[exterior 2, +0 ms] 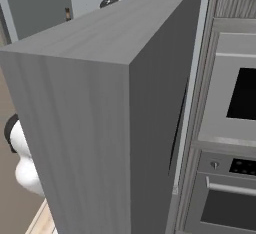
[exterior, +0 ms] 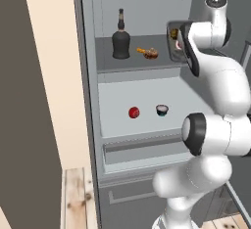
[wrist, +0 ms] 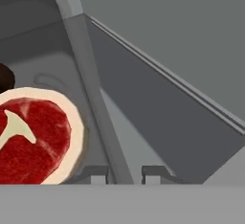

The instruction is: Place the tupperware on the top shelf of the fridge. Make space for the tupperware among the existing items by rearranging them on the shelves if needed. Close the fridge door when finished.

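The fridge (exterior: 90, 76) stands open. On its darker top shelf (exterior: 105, 61) are a dark squat bottle (exterior: 120, 39) and an orange-brown food piece (exterior: 148, 52). The paler shelf (exterior: 112, 96) below carries a small red fruit (exterior: 134, 112) and a tiny dark cup (exterior: 162, 109). My gripper (exterior: 177, 42) is at the right end of the top shelf, shut on the rim of the grey tupperware (exterior: 171, 49). In the hand view the fingertips (wrist: 93, 173) straddle the wall of the tupperware (wrist: 81, 74), which holds a red steak (wrist: 33, 137).
The fridge door (exterior 2: 100, 128) is swung wide open and blocks most of the right base view. Wall ovens (exterior 2: 235, 103) stand to its right. A drawer front (exterior: 137, 149) sits below the shelves. My own arm (exterior: 215, 125) crosses the fridge's right side.
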Robot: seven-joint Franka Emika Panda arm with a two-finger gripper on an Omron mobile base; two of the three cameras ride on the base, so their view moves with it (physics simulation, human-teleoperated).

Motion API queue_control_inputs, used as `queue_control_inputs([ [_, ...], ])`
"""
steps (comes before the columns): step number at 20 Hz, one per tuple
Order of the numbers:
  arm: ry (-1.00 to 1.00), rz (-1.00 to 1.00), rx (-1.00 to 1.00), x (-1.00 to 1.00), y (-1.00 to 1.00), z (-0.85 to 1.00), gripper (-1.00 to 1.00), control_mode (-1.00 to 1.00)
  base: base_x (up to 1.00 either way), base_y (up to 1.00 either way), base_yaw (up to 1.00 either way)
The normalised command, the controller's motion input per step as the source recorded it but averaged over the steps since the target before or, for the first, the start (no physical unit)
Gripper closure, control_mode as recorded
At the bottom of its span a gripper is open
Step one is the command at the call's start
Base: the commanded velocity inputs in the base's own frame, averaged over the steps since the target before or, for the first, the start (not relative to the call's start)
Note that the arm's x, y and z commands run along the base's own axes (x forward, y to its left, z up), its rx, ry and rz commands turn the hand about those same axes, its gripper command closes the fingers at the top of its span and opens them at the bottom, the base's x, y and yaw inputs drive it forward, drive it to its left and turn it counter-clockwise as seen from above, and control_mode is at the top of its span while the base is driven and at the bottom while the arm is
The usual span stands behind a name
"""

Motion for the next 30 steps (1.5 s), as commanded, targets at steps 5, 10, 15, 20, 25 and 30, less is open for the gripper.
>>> queue_control_inputs([
  [5, -0.03, -0.01, -0.01, 0.08, 0.01, -0.03, -1.0, -1.0, 0.0, 0.0, 0.0],
  [10, -0.37, -0.01, -0.14, -0.3, 0.03, 0.0, -1.0, -1.0, 0.0, 0.0, 0.0],
  [15, -0.57, 0.0, -0.24, -0.96, 0.53, 0.0, -1.0, -1.0, 0.0, 0.0, 0.0],
  [20, -0.3, 0.0, -0.08, -1.0, 0.88, 0.08, -1.0, -1.0, 0.0, 0.0, 0.0],
  [25, 0.0, 0.0, 0.0, -1.0, 0.78, 0.0, -1.0, -1.0, 0.0, 0.0, 0.0],
  [30, 0.13, 0.01, 0.1, -1.0, 0.55, -0.04, -1.0, -1.0, 0.0, 0.0, 0.0],
])
